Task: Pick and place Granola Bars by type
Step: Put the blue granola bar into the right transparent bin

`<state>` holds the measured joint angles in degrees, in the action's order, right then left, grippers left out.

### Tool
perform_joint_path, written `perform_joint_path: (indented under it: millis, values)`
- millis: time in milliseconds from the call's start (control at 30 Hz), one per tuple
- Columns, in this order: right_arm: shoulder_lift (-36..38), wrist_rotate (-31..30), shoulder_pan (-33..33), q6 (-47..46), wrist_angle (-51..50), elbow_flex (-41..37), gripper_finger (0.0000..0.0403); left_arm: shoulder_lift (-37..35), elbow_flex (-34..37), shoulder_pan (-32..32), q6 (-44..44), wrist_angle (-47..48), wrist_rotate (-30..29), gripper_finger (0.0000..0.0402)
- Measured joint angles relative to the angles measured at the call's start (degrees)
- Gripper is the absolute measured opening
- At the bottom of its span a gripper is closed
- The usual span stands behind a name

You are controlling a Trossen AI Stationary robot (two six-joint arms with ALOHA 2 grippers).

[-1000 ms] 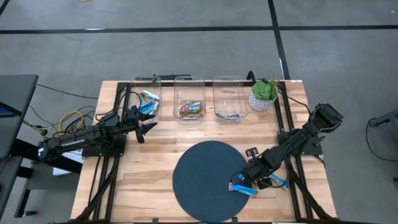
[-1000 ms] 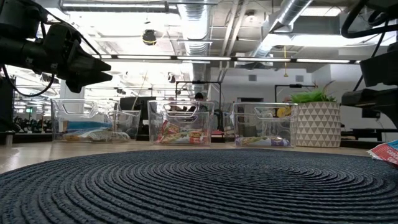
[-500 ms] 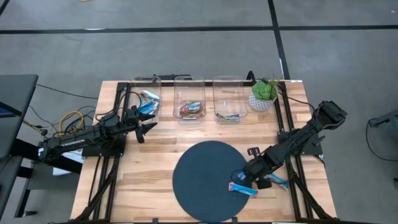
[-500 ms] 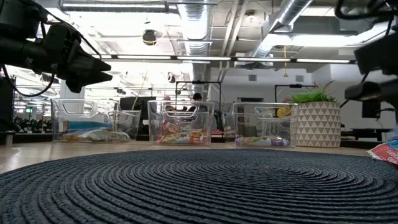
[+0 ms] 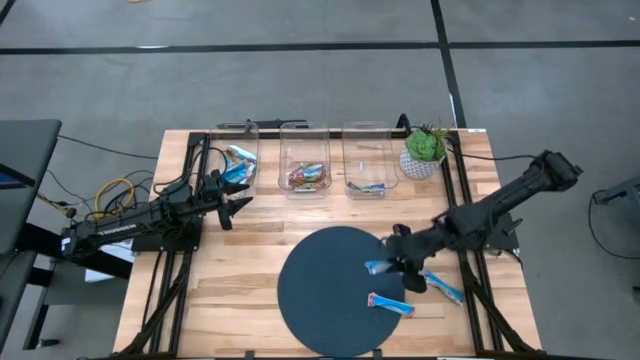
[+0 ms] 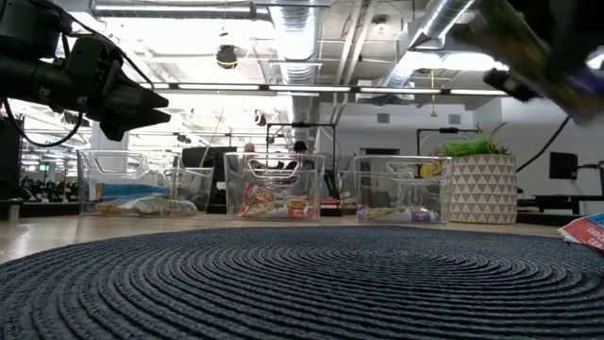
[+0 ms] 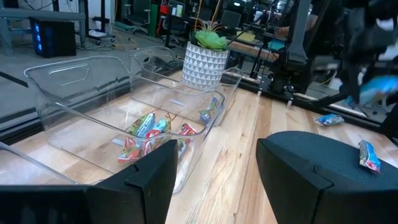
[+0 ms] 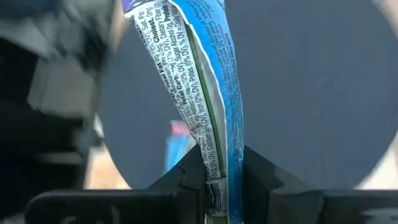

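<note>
Our left end effector [image 5: 237, 203] waits open by the far-left bin [image 5: 238, 160]. Over the mat [image 5: 335, 290], our right end effector [image 5: 398, 268] is clamped on one end of a blue granola bar [image 8: 205, 118]. Light and crinkly, it sticks out stiffly; the slick wrapper may slip. Two more bars [image 5: 391, 304] lie near right.

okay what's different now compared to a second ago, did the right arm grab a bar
Yes. The right gripper has lifted off the mat's right edge and swung toward the bins, jaws shut on a blue bar. Another blue bar stays on the dark mat, one more beside it. The left gripper hasn't moved.
</note>
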<state>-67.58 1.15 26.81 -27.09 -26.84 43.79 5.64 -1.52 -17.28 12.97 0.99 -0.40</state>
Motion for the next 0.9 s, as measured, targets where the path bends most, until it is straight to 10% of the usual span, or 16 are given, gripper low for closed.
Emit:
perform_joint_path:
  millis: [900]
  values:
    - [12.01,0.07,-11.05,4.08,22.18,0.07,0.0056,-0.02,0.02,-0.01,-0.02,-0.33,0.00,0.0211]
